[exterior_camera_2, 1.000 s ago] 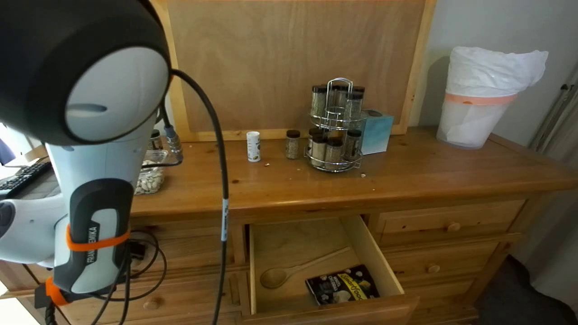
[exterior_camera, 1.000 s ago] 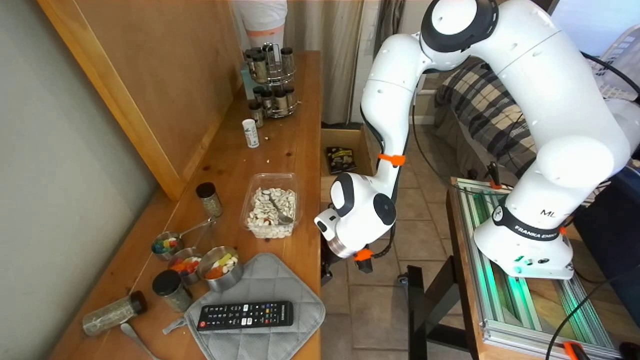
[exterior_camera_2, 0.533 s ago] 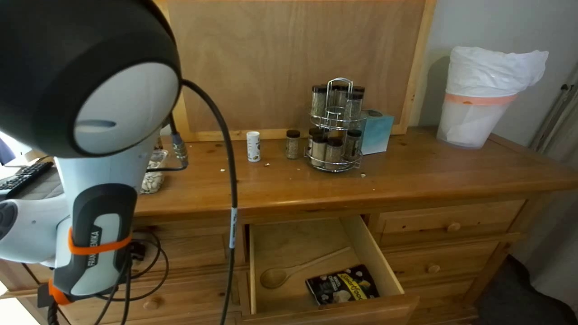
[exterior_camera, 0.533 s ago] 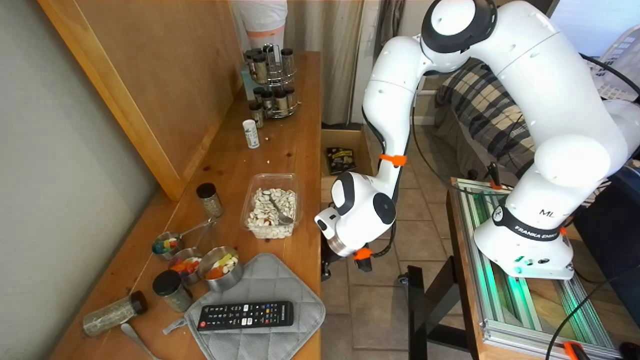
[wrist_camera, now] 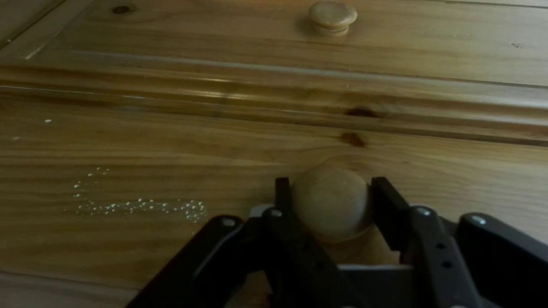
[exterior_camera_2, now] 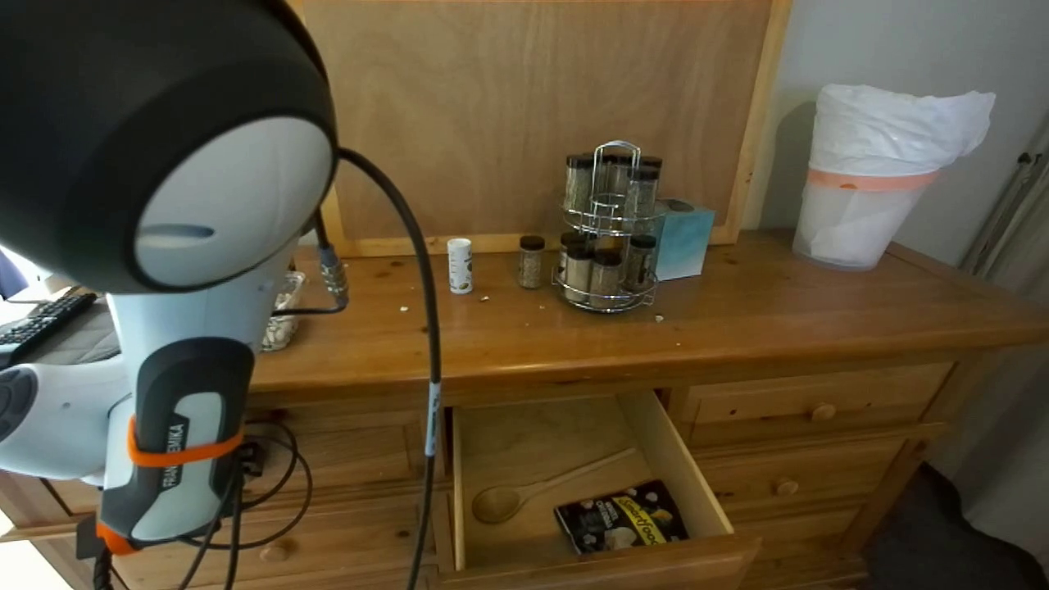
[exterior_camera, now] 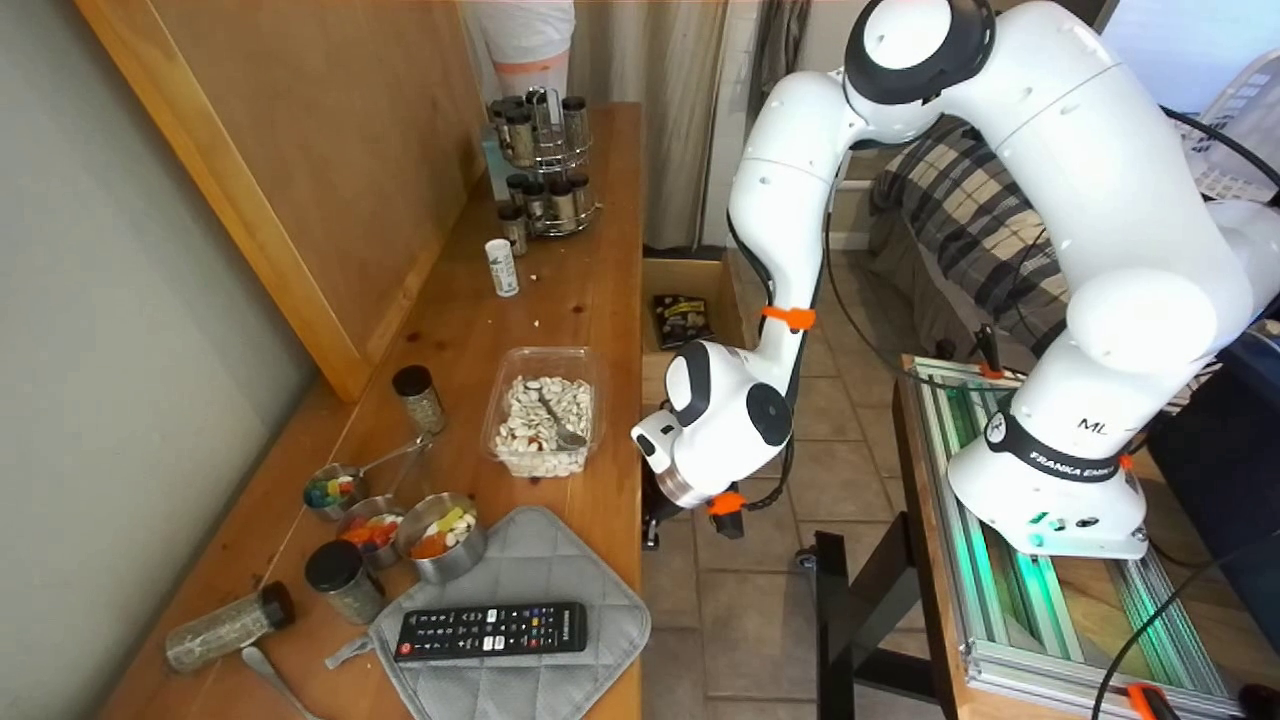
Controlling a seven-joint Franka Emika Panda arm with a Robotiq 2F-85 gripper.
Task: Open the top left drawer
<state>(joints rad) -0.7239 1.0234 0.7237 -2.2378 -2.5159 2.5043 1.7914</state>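
Above and left of the gripper (wrist_camera: pixel 333 190): one remote (exterior_camera: pixel 490 631) on one grey pad (exterior_camera: pixel 540 560). At gripper: two fingers (wrist_camera: pixel 387 209) pressed either side of one wooden knob (wrist_camera: pixel 332 211), gripped; top left drawer (wrist_camera: pixel 162 171) directly ahead, closed. Right of gripper: one pulled-out drawer (exterior_camera_2: pixel 674 463) with one wooden spoon (exterior_camera_2: pixel 506 501), one snack bag (exterior_camera_2: pixel 623 518); higher, one spice rack (exterior_camera_2: pixel 606 230), one blue box (exterior_camera_2: pixel 684 239), one bin (exterior_camera_2: pixel 844 231).

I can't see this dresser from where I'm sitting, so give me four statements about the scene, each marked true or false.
1. The remote stands on end. False: the remote lies flat on the grey pot holder.
2. The pincer is shut on a wooden knob. True.
3. A wooden spoon and a snack bag share the open drawer. True.
4. The snack bag covers the wooden spoon. False: the two lie apart.
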